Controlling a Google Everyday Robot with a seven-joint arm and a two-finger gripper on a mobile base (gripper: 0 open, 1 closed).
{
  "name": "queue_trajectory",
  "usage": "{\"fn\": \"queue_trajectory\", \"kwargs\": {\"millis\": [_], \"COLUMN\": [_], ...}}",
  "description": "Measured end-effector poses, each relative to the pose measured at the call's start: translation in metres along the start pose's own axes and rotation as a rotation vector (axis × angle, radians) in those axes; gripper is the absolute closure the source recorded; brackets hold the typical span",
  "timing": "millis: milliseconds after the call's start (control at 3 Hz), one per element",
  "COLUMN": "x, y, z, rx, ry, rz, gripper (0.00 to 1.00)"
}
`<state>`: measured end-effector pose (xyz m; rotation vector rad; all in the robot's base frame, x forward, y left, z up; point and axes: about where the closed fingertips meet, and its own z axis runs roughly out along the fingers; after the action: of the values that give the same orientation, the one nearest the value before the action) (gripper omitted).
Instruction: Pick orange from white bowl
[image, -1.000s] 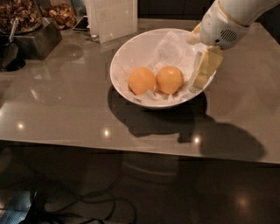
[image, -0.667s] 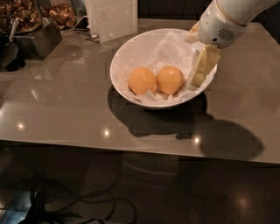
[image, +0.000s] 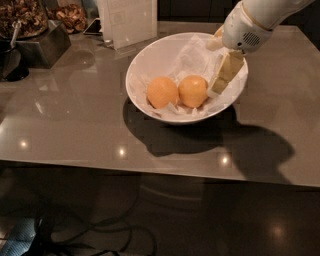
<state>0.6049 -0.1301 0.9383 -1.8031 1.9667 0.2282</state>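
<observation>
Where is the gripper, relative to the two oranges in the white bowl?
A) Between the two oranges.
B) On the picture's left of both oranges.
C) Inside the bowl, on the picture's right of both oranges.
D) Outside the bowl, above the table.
C: the gripper reaches down inside the white bowl, beside the rounder orange, with the paler orange beyond it.
</observation>
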Motion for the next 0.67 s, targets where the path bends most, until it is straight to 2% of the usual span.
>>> {"fn": "queue_trajectory", "kwargs": {"millis": [667], "x": [0.002], "y": [-0.012], "z": [0.032], "rx": [-0.052], "ry": [-0.038], "rz": [0.013], "gripper": [0.06]}}
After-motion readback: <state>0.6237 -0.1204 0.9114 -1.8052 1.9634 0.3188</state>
